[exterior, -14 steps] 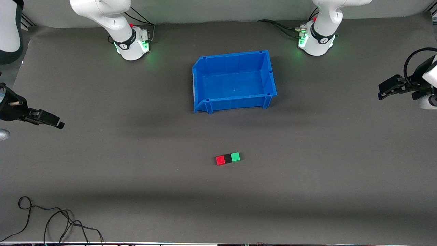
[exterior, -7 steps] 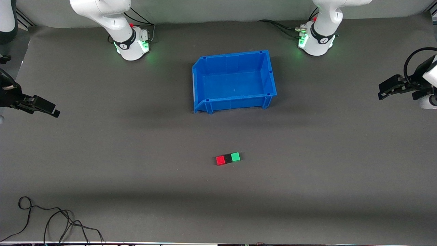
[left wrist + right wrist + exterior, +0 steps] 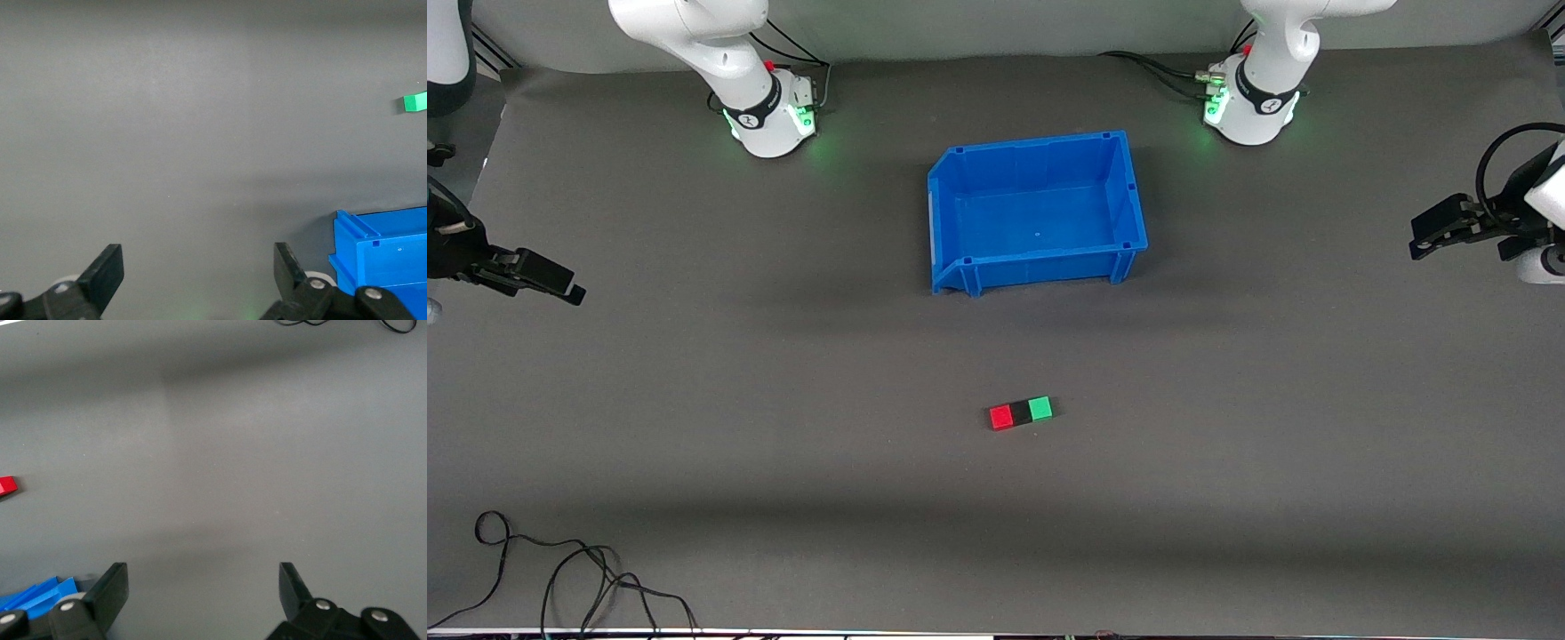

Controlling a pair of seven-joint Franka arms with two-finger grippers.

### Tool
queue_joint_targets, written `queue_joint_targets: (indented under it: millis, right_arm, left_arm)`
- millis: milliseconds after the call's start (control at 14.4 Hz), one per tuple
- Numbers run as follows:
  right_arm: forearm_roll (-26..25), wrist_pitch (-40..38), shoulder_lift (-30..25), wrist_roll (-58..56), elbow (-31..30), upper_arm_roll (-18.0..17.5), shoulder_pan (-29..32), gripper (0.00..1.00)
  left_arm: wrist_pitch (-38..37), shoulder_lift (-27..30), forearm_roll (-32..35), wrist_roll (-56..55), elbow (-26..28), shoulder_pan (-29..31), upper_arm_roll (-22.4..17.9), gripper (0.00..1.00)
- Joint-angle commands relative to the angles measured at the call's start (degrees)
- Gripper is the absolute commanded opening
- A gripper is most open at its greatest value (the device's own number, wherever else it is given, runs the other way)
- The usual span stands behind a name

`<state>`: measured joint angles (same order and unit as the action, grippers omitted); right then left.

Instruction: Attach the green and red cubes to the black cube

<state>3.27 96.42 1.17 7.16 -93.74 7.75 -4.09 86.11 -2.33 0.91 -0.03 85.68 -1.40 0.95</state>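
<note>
**A:** Currently, where do the blocks sit?

**B:** Small bright red cube (image 3: 1001,417), small matte black cube (image 3: 1020,412) and small bright green cube (image 3: 1040,408) lie in one short row on the dark grey table mat (image 3: 783,444). Black is in the middle, touching both neighbours. Red is at the right arm's end of the row, green at the left arm's end. The row sits nearer to the front camera than the open blue plastic bin (image 3: 1037,210), well apart from it.

**A:** Anything in the bin?

**B:** Only its bare blue floor shows.

**A:** Left arm?

**B:** Left gripper (image 3: 1436,233) hangs over the mat at the left arm's end of the table, well apart from the row, holding nothing. The left wrist view shows its two black fingers (image 3: 103,273) spread wide, bare mat between them, with the green cube small at the picture's edge and a corner of the bin close by.

**A:** Right arm?

**B:** Right gripper (image 3: 547,283) hangs over the right arm's end of the mat, also well away from the cubes. Right wrist view: fingers (image 3: 110,590) spread apart, nothing between them but mat. The red cube shows at the picture's edge.

**A:** Other items?

**B:** A loose black cable (image 3: 560,569) is coiled on the mat at the near corner at the right arm's end.
</note>
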Motion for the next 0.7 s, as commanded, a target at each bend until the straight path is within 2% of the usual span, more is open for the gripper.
queue_joint_targets:
  millis: [0, 627]
  right_arm:
    - [-0.8, -0.44, 1.37, -1.01, 0.31, -0.46, 0.22, 1.0]
    - [-0.8, -0.44, 2.25, -0.13, 2.07, -0.55, -0.13, 1.0]
  left_arm:
    - [-0.15, 1.01, 0.05, 0.64, 0.27, -0.27, 0.02, 1.0]
    - [-0.33, 0.83, 0.06, 0.64, 0.27, -0.36, 0.11, 1.0]
